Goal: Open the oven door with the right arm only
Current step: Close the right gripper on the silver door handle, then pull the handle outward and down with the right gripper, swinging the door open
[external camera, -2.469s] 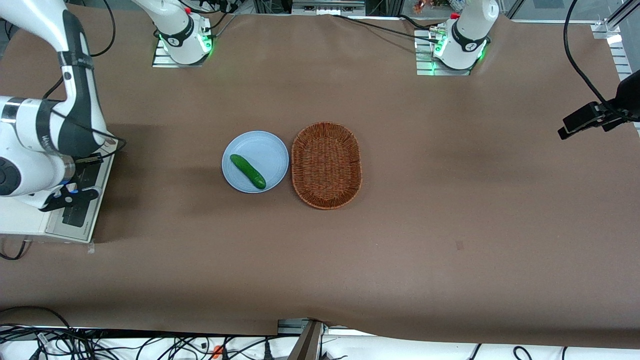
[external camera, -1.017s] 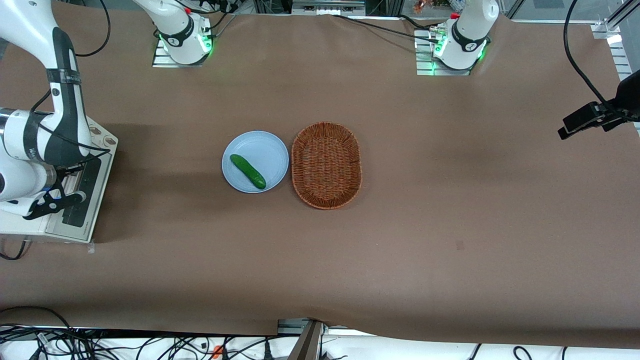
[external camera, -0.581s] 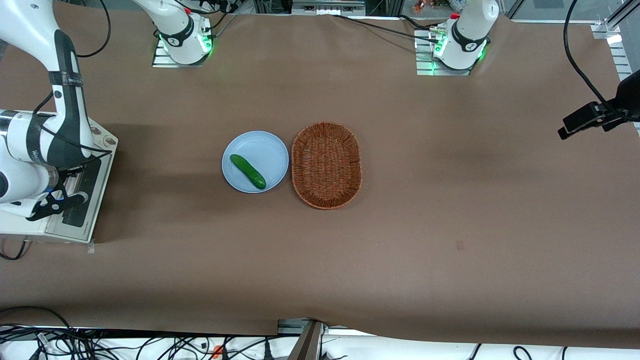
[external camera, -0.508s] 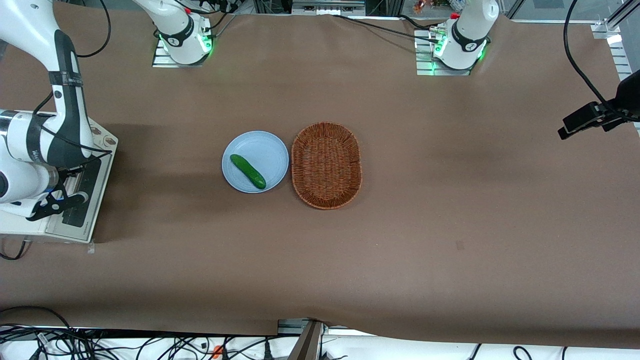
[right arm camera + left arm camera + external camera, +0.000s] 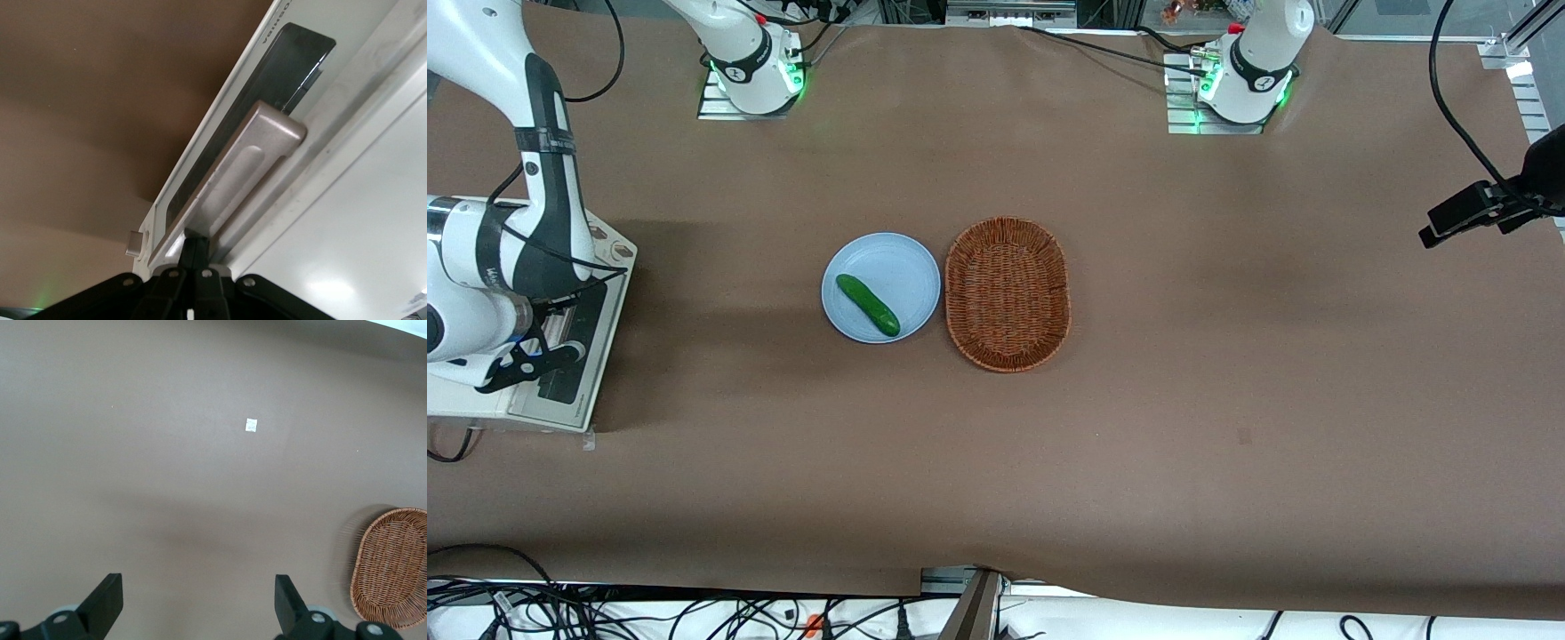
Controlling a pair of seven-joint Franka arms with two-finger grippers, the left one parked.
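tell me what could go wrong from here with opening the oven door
1. The gripper meets the handle near one end, not its middle, so it may slip off or twist as the oven door swings.
2. The oven just stands on the table, so a pull might drag or tip it.

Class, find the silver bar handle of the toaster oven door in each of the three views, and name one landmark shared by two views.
Front view: not visible; the right arm covers it, above the oven door at the working arm's end of the table.
Right wrist view: the silver bar handle runs diagonally, with the black pincer at one end of it.
Left wrist view: not in it.
Shared landmark: the oval brown wicker basket, in the front and left wrist views.
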